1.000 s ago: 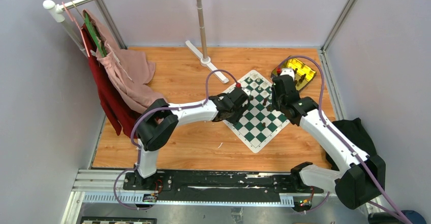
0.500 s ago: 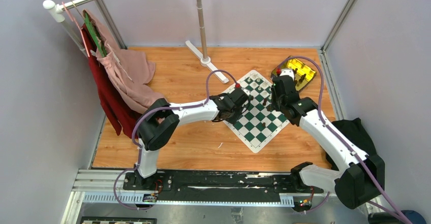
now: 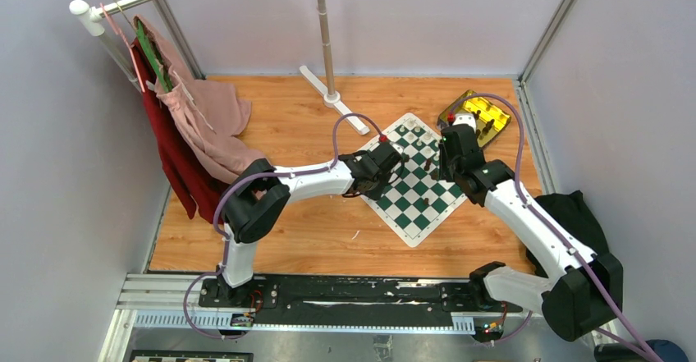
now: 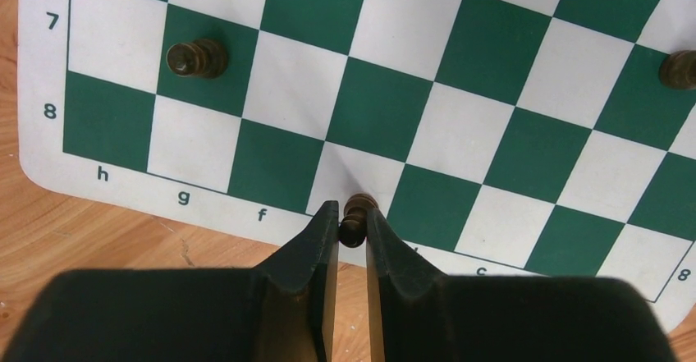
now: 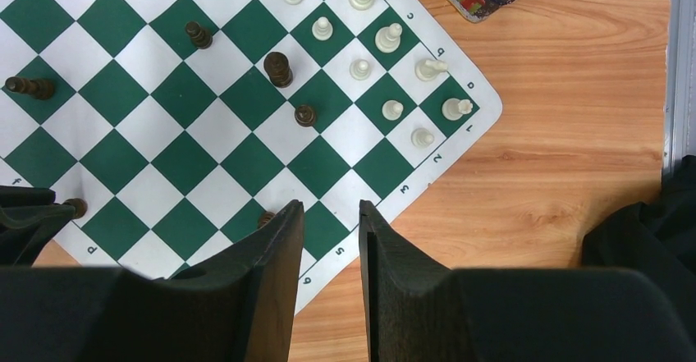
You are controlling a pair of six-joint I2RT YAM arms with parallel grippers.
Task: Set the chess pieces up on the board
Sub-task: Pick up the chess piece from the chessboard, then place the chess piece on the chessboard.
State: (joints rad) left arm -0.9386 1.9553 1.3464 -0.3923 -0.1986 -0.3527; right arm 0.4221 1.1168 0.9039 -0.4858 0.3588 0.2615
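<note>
The board (image 3: 418,183) of green and white checks lies on the wooden table. In the left wrist view my left gripper (image 4: 352,218) is shut on a small dark brown piece (image 4: 359,205), which stands at the board (image 4: 460,91) border near the e and d letters. Another dark piece (image 4: 195,57) stands on g7. My right gripper (image 5: 330,208) hangs open and empty over the board (image 5: 164,132) edge by the numbers 4 and 5. White pieces (image 5: 387,38) crowd the far corner. A few dark pieces (image 5: 277,68) stand scattered mid-board.
A gold tin (image 3: 474,116) lies just beyond the board's far right corner. A clothes-rack pole with its base (image 3: 331,97) stands behind the board, with pink and red garments (image 3: 197,124) hanging at the left. A black cloth (image 3: 574,214) lies by the right wall.
My left gripper's jaws have narrowed onto the dark piece at the board's edge. Both arms have barely moved in the top view.
</note>
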